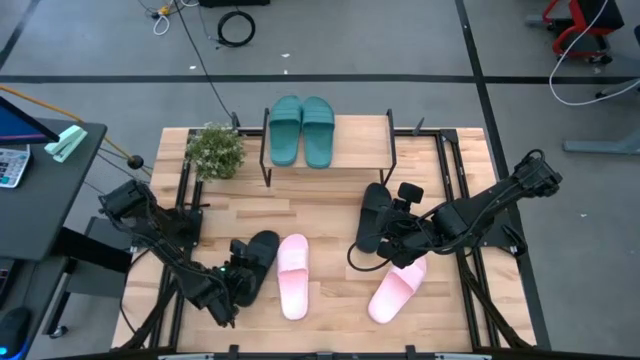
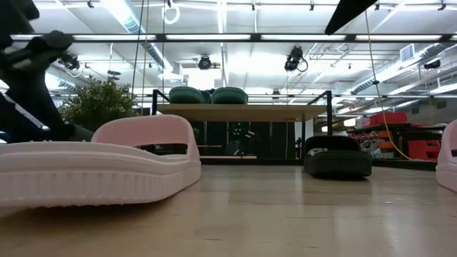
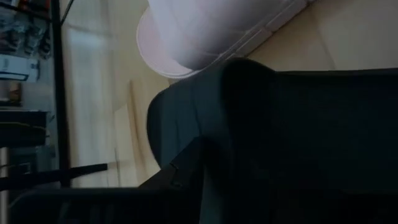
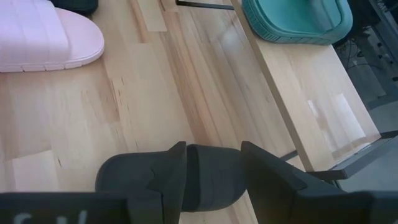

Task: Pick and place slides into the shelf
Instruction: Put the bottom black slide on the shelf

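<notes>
Two teal slides (image 1: pixel 301 130) lie side by side on the shelf's top board (image 1: pixel 352 140), at the table's far middle. A black slide (image 1: pixel 370 215) rests flat on the table in front of the shelf; my right gripper (image 1: pixel 388 228) hangs open well above it, and the slide (image 4: pixel 205 177) shows beyond its fingers. Another black slide (image 1: pixel 262 250) lies near the front left, with my left gripper (image 1: pixel 238 278) at its near end; the slide (image 3: pixel 186 118) fills the lower right of the left wrist view. Two pink slides (image 1: pixel 293 275) (image 1: pixel 397 292) lie on the table near the front.
A small potted plant (image 1: pixel 215 150) stands at the shelf's left. The shelf's black frame legs (image 1: pixel 266 165) reach down to the table. Bare wood lies between the shelf and the pink slides. A dark desk (image 1: pixel 40 190) stands off the table's left edge.
</notes>
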Available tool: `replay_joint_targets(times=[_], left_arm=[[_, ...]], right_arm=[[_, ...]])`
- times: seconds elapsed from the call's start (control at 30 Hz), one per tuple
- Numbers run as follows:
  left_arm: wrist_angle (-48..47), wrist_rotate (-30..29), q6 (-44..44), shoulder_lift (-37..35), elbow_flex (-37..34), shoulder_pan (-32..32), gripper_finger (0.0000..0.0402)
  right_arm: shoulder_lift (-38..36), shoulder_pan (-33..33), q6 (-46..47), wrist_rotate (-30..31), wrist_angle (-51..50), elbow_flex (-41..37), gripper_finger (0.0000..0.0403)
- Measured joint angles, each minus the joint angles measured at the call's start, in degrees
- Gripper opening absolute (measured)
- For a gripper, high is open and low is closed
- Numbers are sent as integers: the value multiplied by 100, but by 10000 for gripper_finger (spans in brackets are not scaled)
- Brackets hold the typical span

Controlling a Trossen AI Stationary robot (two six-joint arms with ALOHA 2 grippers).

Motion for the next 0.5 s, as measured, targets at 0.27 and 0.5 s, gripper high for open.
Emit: replay_joint_targets(times=[0.27,0.5], left_arm=[[-95,-391,-134,274,15,45,73],[-512,-611,-99,284,209,-23,12]], right_arm=[[0,0,0,-1,0,0,160],[0,0,0,-2,-2,0,160]])
